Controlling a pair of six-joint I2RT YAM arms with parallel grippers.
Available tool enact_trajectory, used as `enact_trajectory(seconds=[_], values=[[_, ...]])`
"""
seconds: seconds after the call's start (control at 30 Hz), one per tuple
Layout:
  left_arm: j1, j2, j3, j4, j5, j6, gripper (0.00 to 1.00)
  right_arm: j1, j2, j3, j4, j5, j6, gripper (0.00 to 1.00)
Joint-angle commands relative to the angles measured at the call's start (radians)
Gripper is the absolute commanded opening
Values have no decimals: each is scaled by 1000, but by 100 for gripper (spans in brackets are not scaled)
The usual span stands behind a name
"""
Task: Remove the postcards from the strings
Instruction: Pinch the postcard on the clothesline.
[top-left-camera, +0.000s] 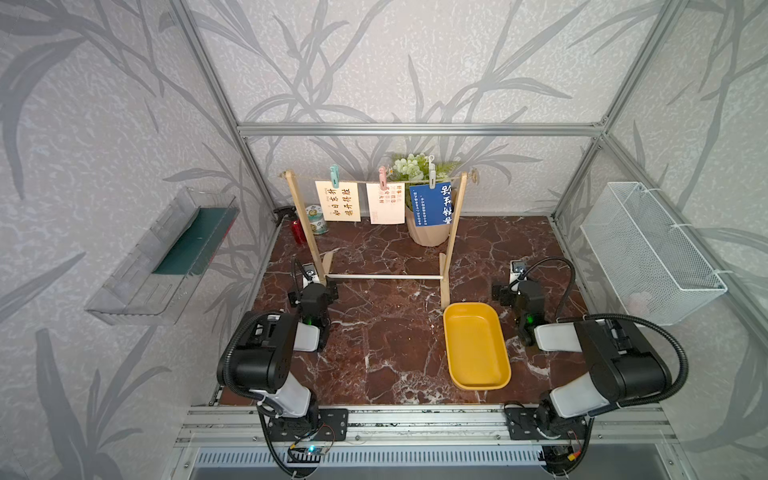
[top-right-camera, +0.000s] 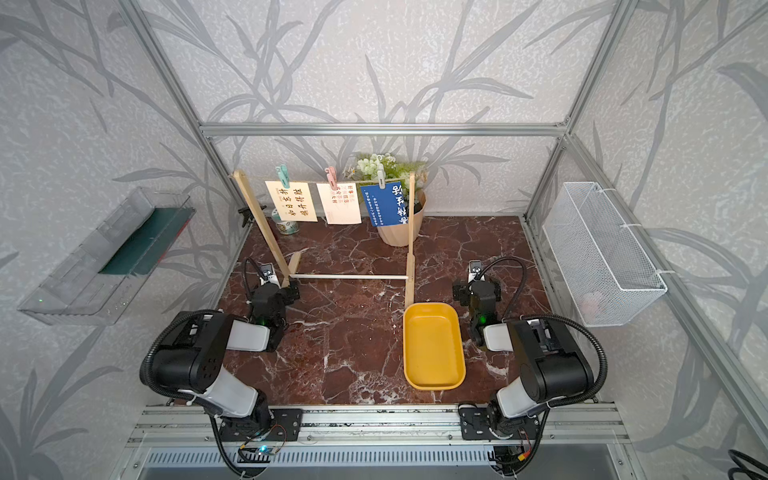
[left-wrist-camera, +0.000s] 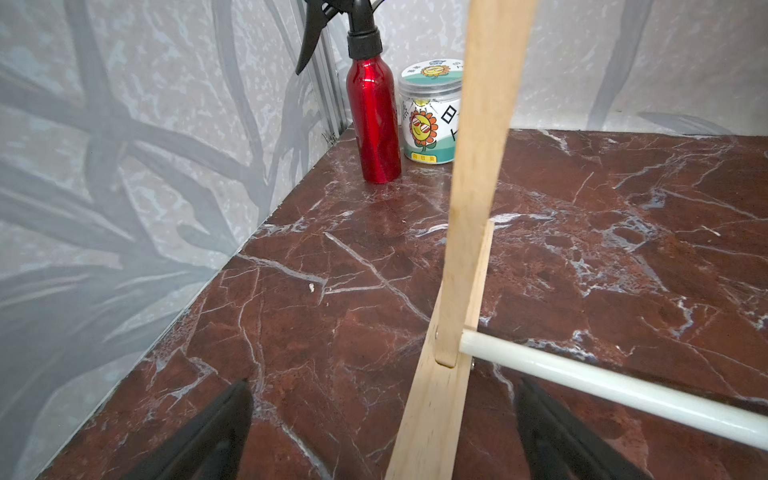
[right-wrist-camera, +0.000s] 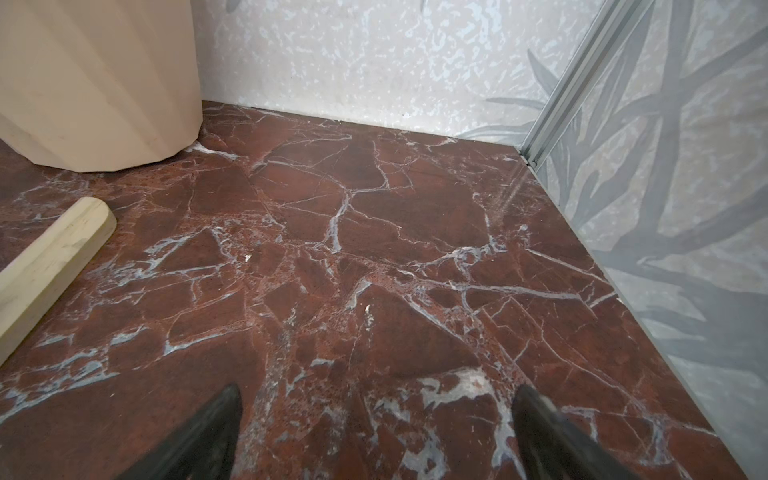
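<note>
Three postcards (top-left-camera: 385, 203) hang in a top view from one string (top-left-camera: 360, 181), under three clothespins (top-left-camera: 382, 178): one cream card with big calligraphy (top-left-camera: 337, 201), one cream card with small orange text (top-left-camera: 390, 212), one blue card (top-left-camera: 430, 204). Two wooden posts (top-left-camera: 454, 232) carry the string; one yellow tray (top-left-camera: 476, 347) lies on the table (top-left-camera: 374, 353). In the left wrist view my left gripper (left-wrist-camera: 384, 386) is spread wide and holds nothing; one post foot (left-wrist-camera: 432, 407) shows between its fingers (left-wrist-camera: 224, 419). In the right wrist view my right gripper (right-wrist-camera: 377, 388) is spread wide too, above the table, touching nothing.
</note>
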Motion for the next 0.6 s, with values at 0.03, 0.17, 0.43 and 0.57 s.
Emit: enact_trajectory(seconds=[0.03,0.17,0.43,0.57], values=[[7,-19,17,-3,1,-15,99,-8,6,15,2,-5,14,99],[10,-20,20,-10,7,-17,99,-9,6,17,0,-9,13,99],[22,-23,23,-26,34,-26,99,-9,6,16,0,-8,14,99],[21,-23,21,-21,33,-25,99,-9,6,16,0,-8,14,99]])
